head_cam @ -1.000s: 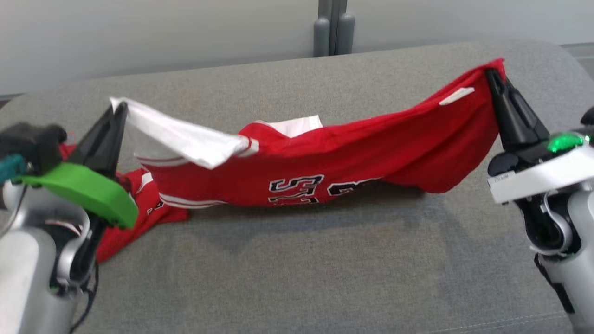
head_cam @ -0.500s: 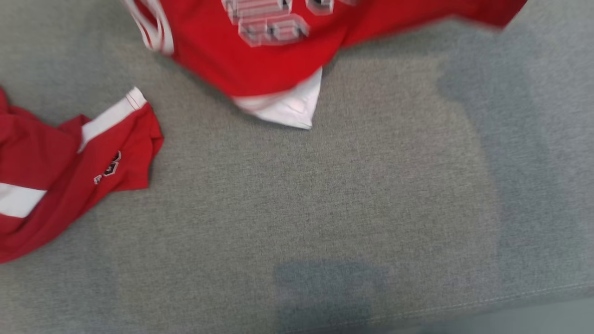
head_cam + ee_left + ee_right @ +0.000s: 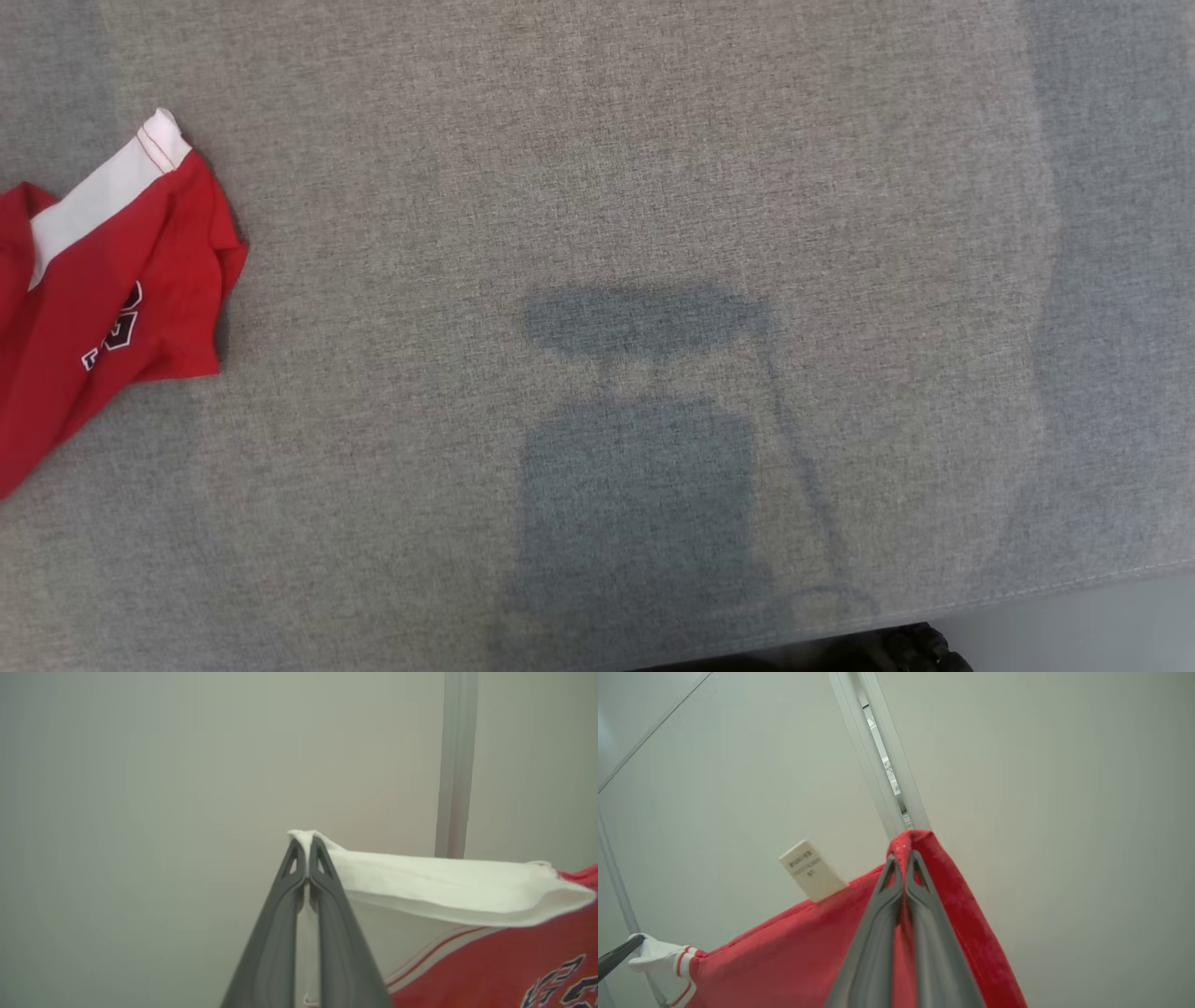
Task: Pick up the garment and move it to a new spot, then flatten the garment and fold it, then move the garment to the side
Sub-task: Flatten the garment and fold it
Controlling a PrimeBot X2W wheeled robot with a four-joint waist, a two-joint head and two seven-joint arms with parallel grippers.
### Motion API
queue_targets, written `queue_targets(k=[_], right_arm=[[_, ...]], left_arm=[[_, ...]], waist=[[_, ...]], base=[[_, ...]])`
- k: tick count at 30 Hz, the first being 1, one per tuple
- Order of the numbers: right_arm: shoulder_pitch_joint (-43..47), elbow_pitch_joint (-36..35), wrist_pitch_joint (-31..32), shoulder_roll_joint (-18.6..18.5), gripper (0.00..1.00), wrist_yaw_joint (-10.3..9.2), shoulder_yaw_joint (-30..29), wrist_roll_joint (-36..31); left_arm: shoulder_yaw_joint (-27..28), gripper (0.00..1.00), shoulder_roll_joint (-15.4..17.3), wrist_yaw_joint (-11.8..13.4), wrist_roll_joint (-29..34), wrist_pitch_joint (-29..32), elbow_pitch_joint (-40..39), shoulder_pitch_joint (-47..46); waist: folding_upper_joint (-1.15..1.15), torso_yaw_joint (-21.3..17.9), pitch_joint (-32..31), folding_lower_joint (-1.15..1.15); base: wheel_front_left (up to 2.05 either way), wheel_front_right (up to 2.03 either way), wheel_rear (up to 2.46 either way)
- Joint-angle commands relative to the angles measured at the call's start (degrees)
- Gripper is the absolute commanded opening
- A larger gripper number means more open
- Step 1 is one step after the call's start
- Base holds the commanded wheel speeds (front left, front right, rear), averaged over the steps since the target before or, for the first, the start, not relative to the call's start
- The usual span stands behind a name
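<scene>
The garment (image 3: 472, 956) is a red jersey with white trim and dark lettering, hanging stretched between both grippers in front of a pale wall. My left gripper (image 3: 306, 844) is shut on a white corner of it. My right gripper (image 3: 903, 854) is shut on a red edge of the garment (image 3: 803, 956), beside a white label (image 3: 809, 870). In the right wrist view the left gripper's dark fingers (image 3: 619, 955) hold the white corner at far left. A red piece of cloth with a white band (image 3: 103, 299) lies on the grey surface at left; I cannot tell if it joins the held garment.
The grey upholstered surface (image 3: 653, 168) spreads across the head view, with my shadow on it and its front edge (image 3: 1083, 579) at the lower right. A pale wall (image 3: 140, 788) with a vertical grey post (image 3: 455, 765) stands behind the garment.
The head camera has tilted down, so the jersey and both grippers have left that view at the top. The red cloth at left still lies on the surface.
</scene>
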Motion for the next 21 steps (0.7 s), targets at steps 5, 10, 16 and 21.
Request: queue_targets(k=[5, 10, 16, 21], right_arm=[[9.2, 2.2, -0.3, -1.4, 0.0, 0.02, 4.6, 5.1], [20.3, 2.5, 0.9, -2.6, 0.0, 0.02, 10.6, 11.1], [29.7, 0.6, 0.5, -2.9, 0.0, 0.02, 15.8, 15.0], [38.0, -1.1, 0.1, -3.0, 0.0, 0.02, 20.7, 18.3]], left_arm=[[-5.3, 0.0, 1.0, -0.1, -5.8, 1.0, 0.7, 9.3], [-10.9, 0.0, 2.7, -0.2, -12.2, 5.5, 0.3, 20.2], [-14.0, 0.0, 4.5, -0.2, -18.2, 7.7, -3.0, 29.3], [-17.0, 0.0, 6.4, -0.2, -23.2, 9.2, -7.0, 40.0]], waist=[[0.0, 1.2, -2.7, -0.02], [0.0, 1.8, -7.2, -0.02], [0.0, 1.6, -11.9, -0.02], [0.0, 1.3, -17.8, -0.02]], base=[[0.0, 0.0, 0.0], [0.0, 0.0, 0.0], [0.0, 0.0, 0.0], [0.0, 0.0, 0.0]])
